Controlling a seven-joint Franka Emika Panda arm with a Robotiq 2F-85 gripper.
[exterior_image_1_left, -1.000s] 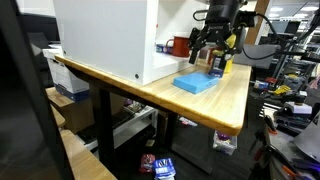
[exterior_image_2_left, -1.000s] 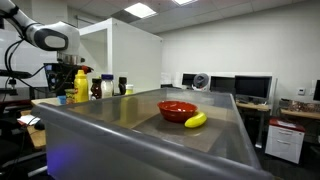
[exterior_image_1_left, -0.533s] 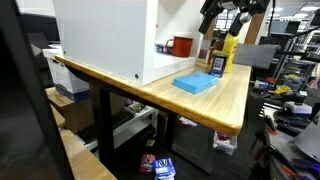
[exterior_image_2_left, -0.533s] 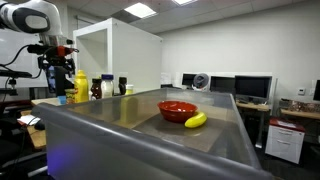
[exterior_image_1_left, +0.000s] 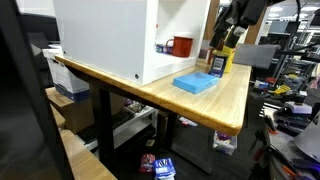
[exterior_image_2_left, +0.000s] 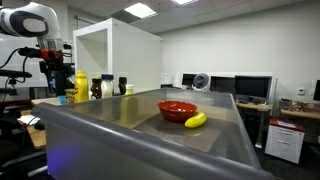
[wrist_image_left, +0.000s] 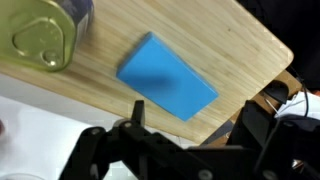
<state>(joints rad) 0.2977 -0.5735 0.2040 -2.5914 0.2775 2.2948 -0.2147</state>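
Change vs. 1.0 s ago: the gripper (exterior_image_1_left: 232, 22) has risen from the level of the yellow bottle (exterior_image_1_left: 227, 56) to above its cap. Against 0.5 s ago it sits only slightly lower. The blue block (exterior_image_1_left: 195, 84) has not moved.

Gripper state: in the wrist view the fingers (wrist_image_left: 98, 150) stand spread and nothing lies between them. It holds nothing.

Location (landmark: white box (exterior_image_1_left: 105, 40)): the block lies flat on the wooden table (exterior_image_1_left: 235, 102), near the box on its open side and apart from its wall. The gripper hangs well above the table, farther from the box than the block is. The bottle stands upright beyond the block, also off the box's open side.

Orientation: in the wrist view the block's long axis runs from upper left to lower right. In an exterior view it seems to point away from the box, though the angle is too shallow to be sure.

Counts:
- one blue block
- one yellow bottle
- one white box
- one pull-tab can (wrist_image_left: 45, 40)
- one red bowl (exterior_image_2_left: 177, 109), with one banana (exterior_image_2_left: 196, 120) touching it, both well apart from the box
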